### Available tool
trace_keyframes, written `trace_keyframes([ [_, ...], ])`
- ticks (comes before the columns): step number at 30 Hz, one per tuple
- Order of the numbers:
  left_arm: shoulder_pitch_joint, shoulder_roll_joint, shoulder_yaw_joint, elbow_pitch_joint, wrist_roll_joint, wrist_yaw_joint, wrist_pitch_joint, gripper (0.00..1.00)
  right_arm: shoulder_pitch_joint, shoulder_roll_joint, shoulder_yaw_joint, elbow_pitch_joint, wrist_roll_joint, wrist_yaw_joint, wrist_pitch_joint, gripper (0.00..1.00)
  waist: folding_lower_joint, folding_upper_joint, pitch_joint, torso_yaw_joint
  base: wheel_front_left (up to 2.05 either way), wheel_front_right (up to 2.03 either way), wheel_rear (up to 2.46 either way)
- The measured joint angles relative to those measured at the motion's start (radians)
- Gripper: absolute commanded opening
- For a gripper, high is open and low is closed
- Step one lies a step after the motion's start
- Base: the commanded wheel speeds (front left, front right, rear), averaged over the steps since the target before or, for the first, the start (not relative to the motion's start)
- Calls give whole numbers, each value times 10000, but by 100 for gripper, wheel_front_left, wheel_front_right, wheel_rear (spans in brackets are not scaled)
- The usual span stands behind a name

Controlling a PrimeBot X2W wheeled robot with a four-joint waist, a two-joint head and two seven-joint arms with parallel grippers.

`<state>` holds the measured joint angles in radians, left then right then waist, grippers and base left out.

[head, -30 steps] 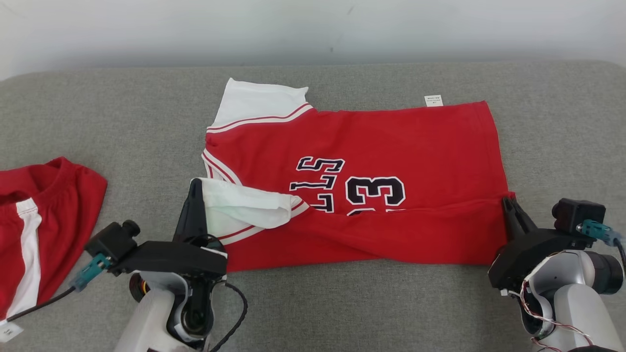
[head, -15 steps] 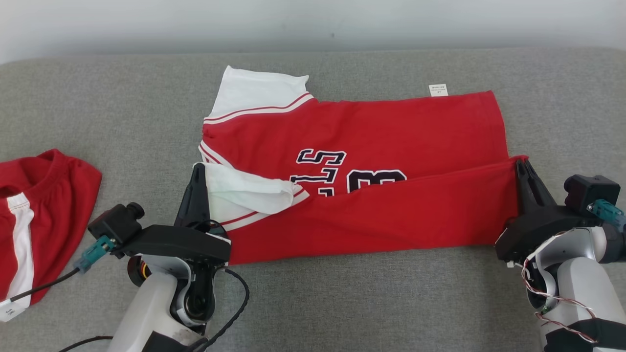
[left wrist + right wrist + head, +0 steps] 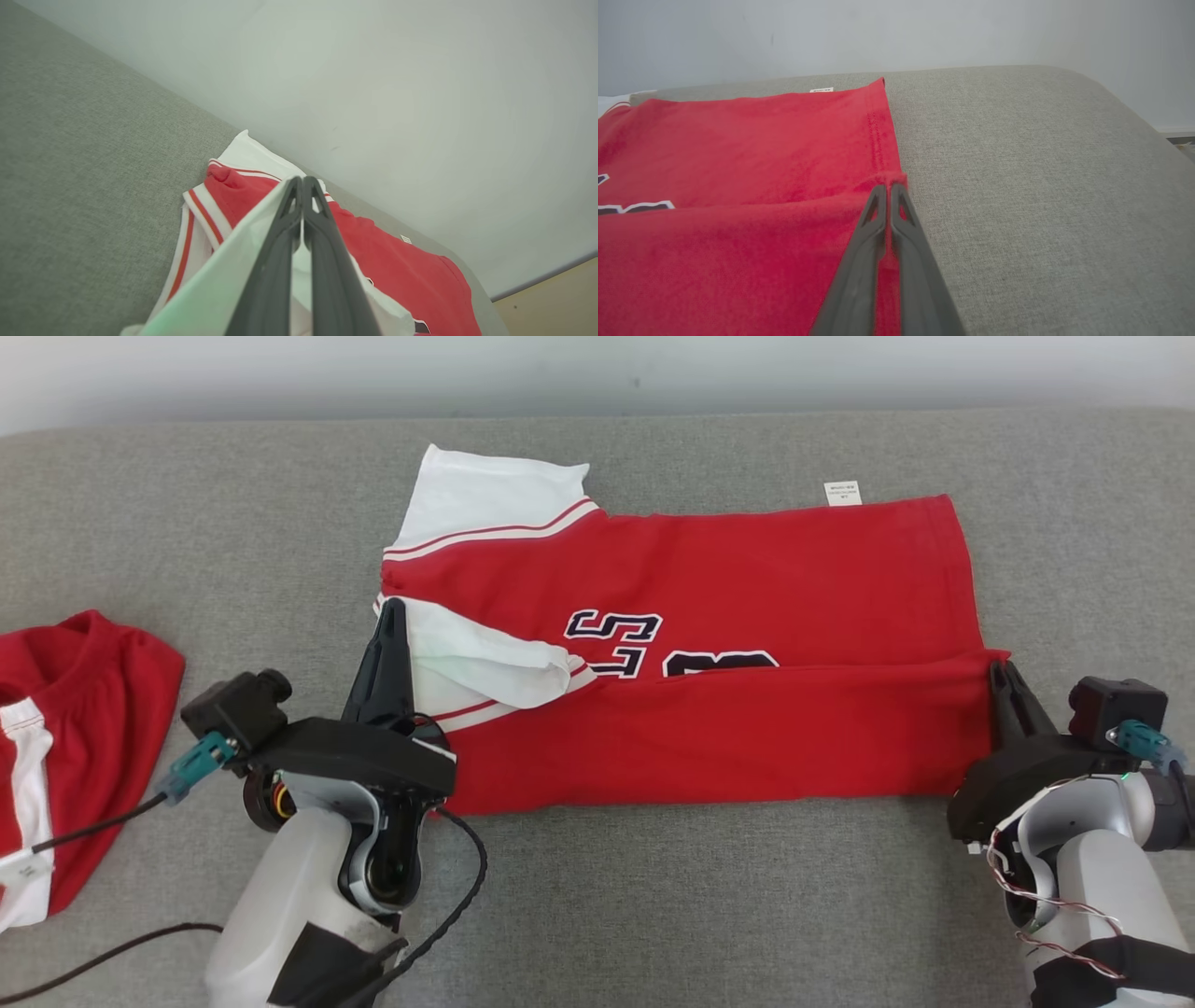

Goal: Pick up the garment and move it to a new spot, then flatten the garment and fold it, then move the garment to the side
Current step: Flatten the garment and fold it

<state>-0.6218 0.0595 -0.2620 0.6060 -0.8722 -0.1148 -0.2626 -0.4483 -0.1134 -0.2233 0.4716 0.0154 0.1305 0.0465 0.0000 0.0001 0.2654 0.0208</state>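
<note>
Head view: left pincer (image 3: 391, 616) and right pincer (image 3: 997, 674) grip the garment (image 3: 747, 569) mid-fold; finishing folds and moving aside remain.

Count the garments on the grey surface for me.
2. The red jersey lies in the middle, partly folded. A second red-and-white garment lies at the left edge of the head view, partly cut off; more could lie out of frame.

matt cloth garment (image 3: 747, 569), rough woven grey surface (image 3: 653, 896)
</note>
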Motion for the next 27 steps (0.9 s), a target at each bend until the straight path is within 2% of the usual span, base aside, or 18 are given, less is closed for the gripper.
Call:
trace_keyframes([
  [2, -151, -12, -40, 159, 94, 0, 2, 0, -45, 67, -48, 132, -25, 0, -29, 0, 0, 0, 21, -41, 0, 0, 0],
  [3, -215, -15, -19, 213, 130, 2, 0, 0, -65, 94, -58, 203, -65, 0, -48, 23, 0, 0, 32, -62, 0, 0, 0],
  [4, -267, -17, -10, 286, 207, 17, 2, 26, -84, 132, -50, 267, -61, 0, -84, 100, 0, 0, 41, -82, 0, 0, 0],
  [5, -305, -2, 10, 324, 339, 61, 0, 100, -111, 182, -52, 284, -4, 0, -174, 100, 0, 0, 47, -101, 0, 0, 0],
  [10, -75, 270, 67, 362, 1160, 412, 0, 100, -190, 301, -63, 134, 366, 0, -324, 100, 0, 0, -54, -130, 0, 0, 0],
  [17, 1684, 1083, -332, -142, 2435, 1072, 67, 100, 761, 242, -278, -859, 708, 0, 798, 100, -1, -1, -460, -59, 0, 0, 0],
  [22, 2433, 1354, -938, -401, 2880, 1561, 1060, 100, 1532, 234, -556, -2033, 736, 0, 1605, 100, -2, -2, -822, 13, 0, 0, 0],
  [27, 2515, 1559, -1246, -268, 3279, 2232, 1929, 100, 1783, 380, -314, -2431, 706, 0, 1975, 100, -1, -2, -978, -105, 0, 0, 0],
])
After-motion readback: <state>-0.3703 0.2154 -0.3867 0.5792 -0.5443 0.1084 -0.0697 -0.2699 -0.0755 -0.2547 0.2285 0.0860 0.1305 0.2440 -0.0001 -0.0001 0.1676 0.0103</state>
